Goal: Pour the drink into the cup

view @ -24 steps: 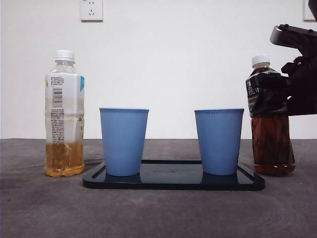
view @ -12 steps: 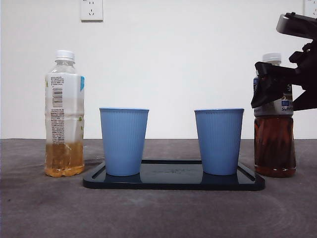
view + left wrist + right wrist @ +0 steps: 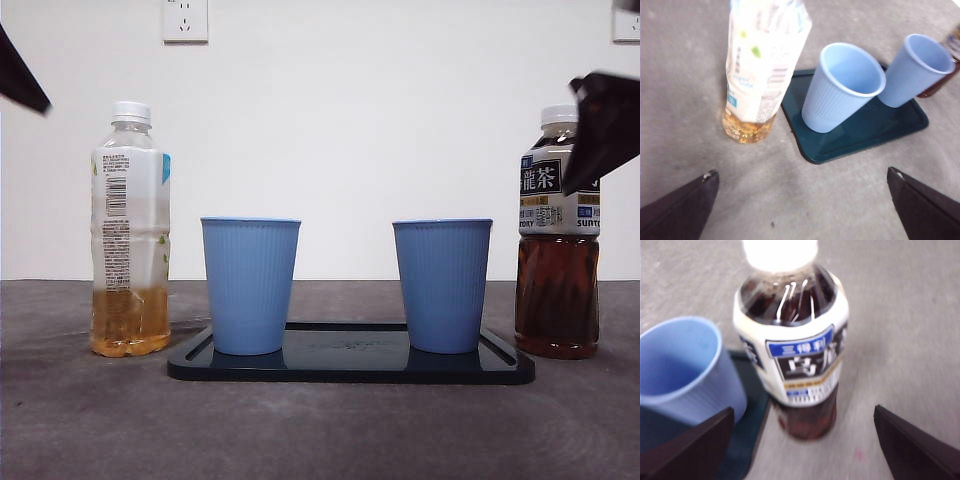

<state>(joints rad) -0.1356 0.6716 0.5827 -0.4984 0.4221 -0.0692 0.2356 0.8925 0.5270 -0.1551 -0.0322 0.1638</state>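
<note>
Two hands spread wide, empty: right hand [image 3: 800,440] nearest upright dark tea bottle [image 3: 557,250]; left hand [image 3: 800,200] facing pale bottle [image 3: 130,230].

A white wall socket [image 3: 185,20] sits above the grey table [image 3: 320,430].
</note>
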